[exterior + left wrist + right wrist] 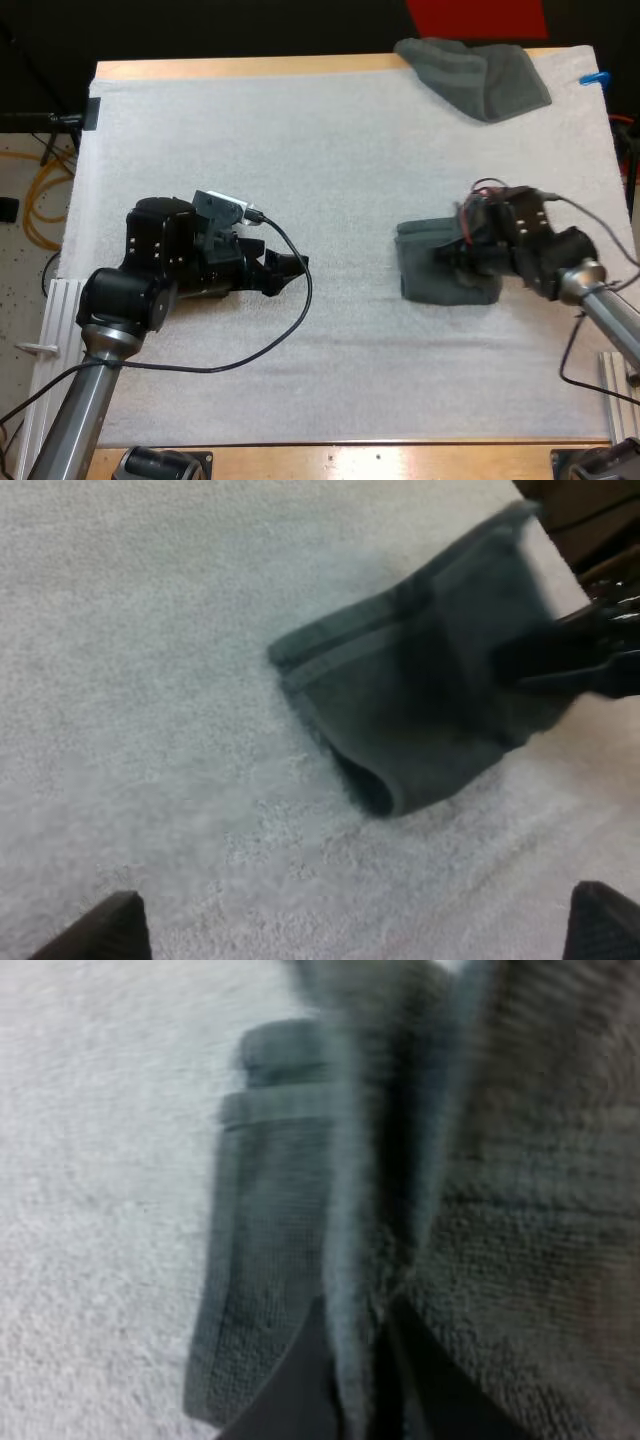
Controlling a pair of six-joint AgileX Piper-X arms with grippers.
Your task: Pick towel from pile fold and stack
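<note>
Presently, our right gripper [468, 262] is clamping the dark grey-green towel [435, 270]. In the right wrist view its two black fingers [300, 1385] are pressing a raised fold of cloth from both sides, and the terry pile is showing plainly just beyond the tips. Ahead of those fingers, the rest of the towel is lying flat on the white mat [330, 150] in folded layers, with a stitched hem band running across its far end. In the left wrist view this towel is showing a rounded folded edge and a doubled hem corner. Our left gripper [292, 268] is standing open, its fingers apart and touching nothing. It is pointing towards the towel, which is lying well ahead of its tips with bare mat between. A second towel [475, 75], crumpled, is lying at the mat's far edge, well beyond the right gripper's fingers and apart from the folded one.
</note>
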